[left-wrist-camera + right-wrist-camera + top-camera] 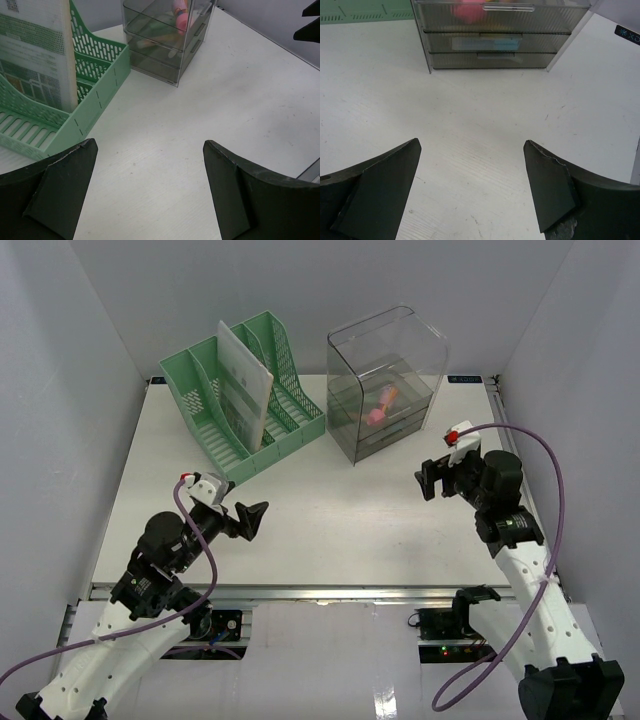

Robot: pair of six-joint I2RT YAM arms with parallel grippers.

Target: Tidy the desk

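The white desk [330,520] has a silver rail along its front edge. My left gripper [254,517] hovers open and empty over the desk's front left part; in the left wrist view [150,145] bare tabletop shows between its fingers. My right gripper [432,478] is open and empty over the right side, in front of the clear drawer box [385,385]; in the right wrist view [472,145] it faces the box's drawers [492,35]. A green file rack [245,390] at the back left holds a white booklet [243,385].
The drawer box holds pink items [383,405] in its top drawer, also seen in the left wrist view [182,17]. The rack [60,100] stands just behind my left gripper, toward the back of the desk. White walls enclose the desk on three sides.
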